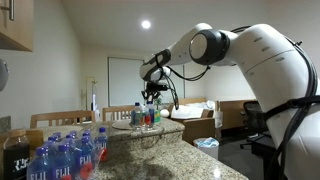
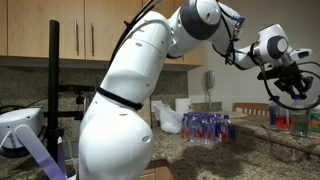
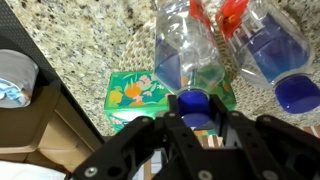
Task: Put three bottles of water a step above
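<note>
Pincer (image 3: 197, 120) is partly open above the blue cap (image 3: 192, 103) of a water bottle (image 3: 180, 55) stood on the ledge (image 3: 90, 40) beside a second bottle (image 3: 265, 50)

The word FIJI stands in pale capitals on the blue labels of the bottles (image 1: 55, 165) crowded at the front of the worktop (image 1: 190, 165) in an exterior view, and it can be read on at least two of them. The labels of the ledge bottles (image 1: 148, 116) farther back, and of the bottle pack (image 2: 207, 126) in an exterior view, are too small to read and show only blue and red. In the wrist view the green box (image 3: 135, 95) bears bright printed pictures, but no lettering can be made out on it.
</note>
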Controlling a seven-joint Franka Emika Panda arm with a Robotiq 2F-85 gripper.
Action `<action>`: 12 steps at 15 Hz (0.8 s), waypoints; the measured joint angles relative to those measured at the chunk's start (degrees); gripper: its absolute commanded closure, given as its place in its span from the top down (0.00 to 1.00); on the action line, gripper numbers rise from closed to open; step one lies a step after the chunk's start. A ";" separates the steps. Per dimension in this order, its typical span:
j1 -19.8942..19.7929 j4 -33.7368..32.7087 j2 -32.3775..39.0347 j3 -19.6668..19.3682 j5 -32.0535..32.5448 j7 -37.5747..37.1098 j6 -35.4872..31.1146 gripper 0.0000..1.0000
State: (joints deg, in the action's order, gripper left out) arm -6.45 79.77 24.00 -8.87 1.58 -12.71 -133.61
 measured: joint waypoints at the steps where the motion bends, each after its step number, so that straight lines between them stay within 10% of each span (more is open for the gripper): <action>1: 0.06 -0.56 0.25 0.00 0.00 0.00 0.00 0.72; 6: 0.19 -3.16 0.36 -0.17 0.93 -0.13 2.16 0.99; 12: 0.20 -4.40 0.37 -0.59 1.45 -0.28 3.36 1.00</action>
State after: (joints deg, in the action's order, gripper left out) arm -6.25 75.37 24.37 -9.47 3.03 -12.99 -130.24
